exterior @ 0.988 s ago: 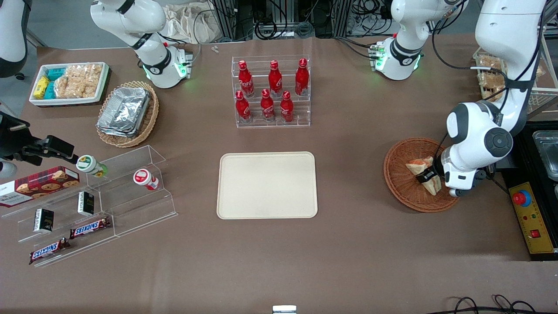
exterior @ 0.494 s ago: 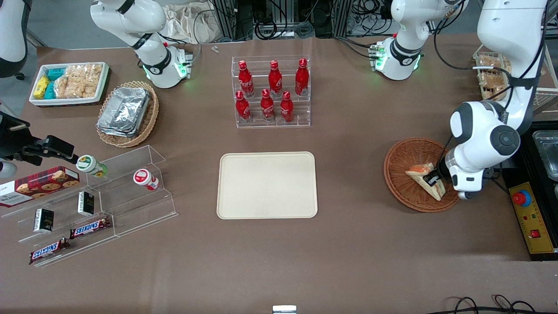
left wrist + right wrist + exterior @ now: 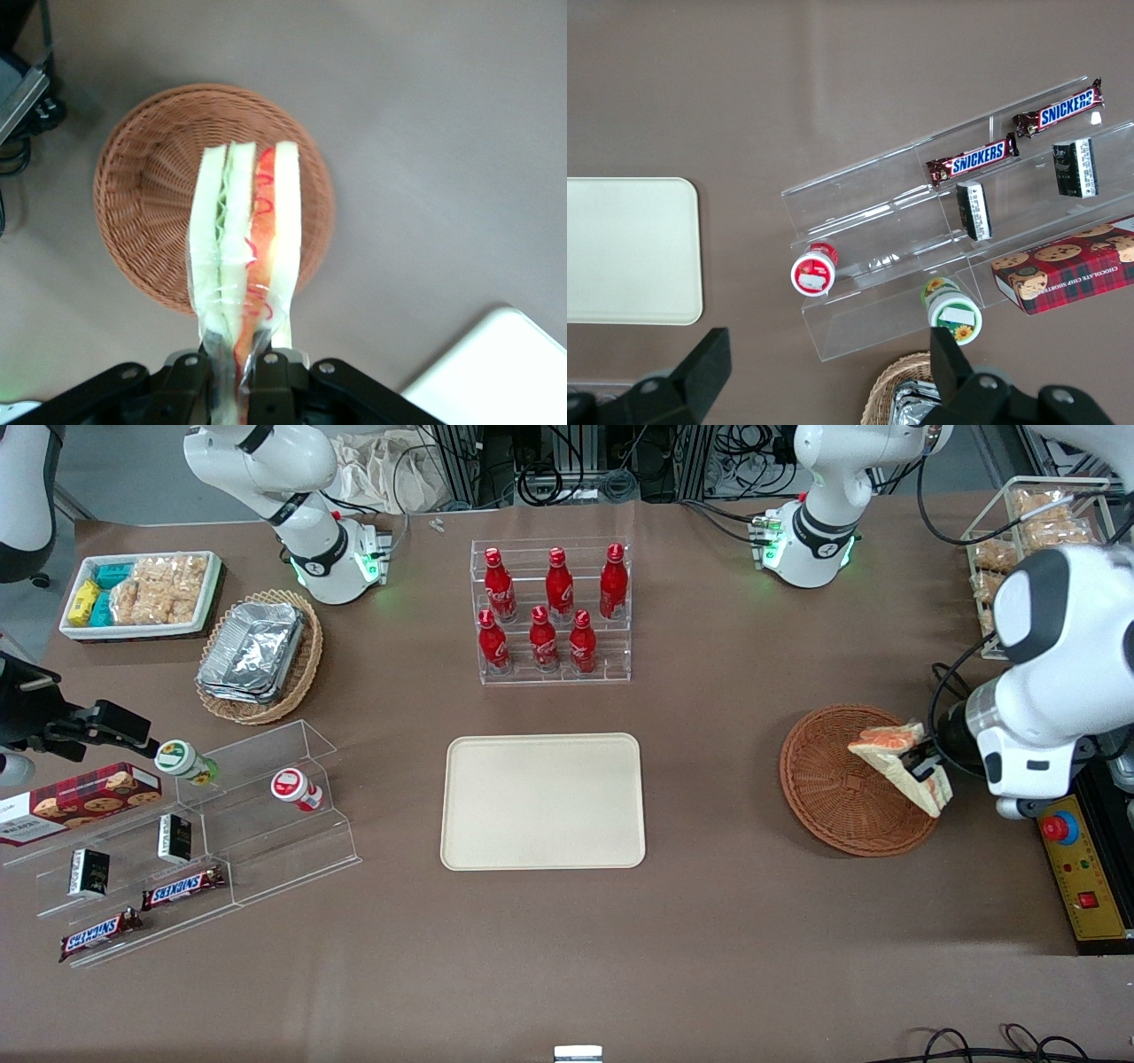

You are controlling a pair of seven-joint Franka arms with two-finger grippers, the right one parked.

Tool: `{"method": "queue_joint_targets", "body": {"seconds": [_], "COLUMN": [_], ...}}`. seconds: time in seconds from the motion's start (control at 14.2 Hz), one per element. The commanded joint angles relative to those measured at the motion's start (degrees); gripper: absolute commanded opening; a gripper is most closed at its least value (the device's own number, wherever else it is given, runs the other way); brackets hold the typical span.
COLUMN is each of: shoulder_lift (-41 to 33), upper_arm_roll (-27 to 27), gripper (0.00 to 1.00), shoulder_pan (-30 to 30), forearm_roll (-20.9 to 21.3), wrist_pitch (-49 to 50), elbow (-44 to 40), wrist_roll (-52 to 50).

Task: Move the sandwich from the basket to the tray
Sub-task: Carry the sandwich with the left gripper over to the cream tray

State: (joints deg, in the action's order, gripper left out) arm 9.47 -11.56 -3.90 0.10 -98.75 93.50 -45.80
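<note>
Brown cloth covers the big table (image 3: pixel 709 921), and lots of snacks sit on it. At the working arm's end of the table is the round reddish basket (image 3: pixel 828 797), and it has nothing left inside. The claw (image 3: pixel 926 769) hangs in the air above the edge of the basket, over the side toward the working arm's end. It is pinched tight on the sandwich (image 3: pixel 895 766), with one finger on each flat side of the bread. A second ago the sandwich was low in the basket with the claw around it. Half a second ago it was still down there. Now it has gone up and away from the basket floor, and the arm has moved higher and more toward its own end of the table. From the wrist camera, the sandwich (image 3: pixel 246 257) sticks out from the claw (image 3: pixel 237 372) with its red and green filling showing, and the basket (image 3: pixel 142 204) lies under it on the table. The cream tray (image 3: pixel 543 801) sits flat in the middle of the table, well apart from the basket, and nothing is on it. It has not moved. Farther from the front camera than the tray stands a clear rack of red bottles (image 3: pixel 551 607), just as before. The clear shelf with candy bars (image 3: pixel 182 886) has not changed either.
</note>
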Motion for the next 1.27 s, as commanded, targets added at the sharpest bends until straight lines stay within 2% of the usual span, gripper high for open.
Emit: {"method": "queue_joint_targets", "body": {"seconds": [0.0,0.28,0.49,0.92,1.2], "shoulder_lift": [3.88,7.74,14.76,28.56,33.41], "upper_arm_roll": [-2.49,-3.03,-3.03,-3.03,-2.94], "gripper": [0.0,0.0,0.0,0.0,0.0], "shoulder_pan": [5.02,15.65,22.43,27.97,29.47], "forearm_roll": [-0.28,-0.37,-0.28,-0.19,-0.02], "wrist_pitch": [4.53,4.44,2.96,-14.85,-22.79], "elbow": [-10.16,-11.93,-12.02,-12.02,-12.02], "wrist_roll": [1.22,8.33,13.1,12.93,12.93]}}
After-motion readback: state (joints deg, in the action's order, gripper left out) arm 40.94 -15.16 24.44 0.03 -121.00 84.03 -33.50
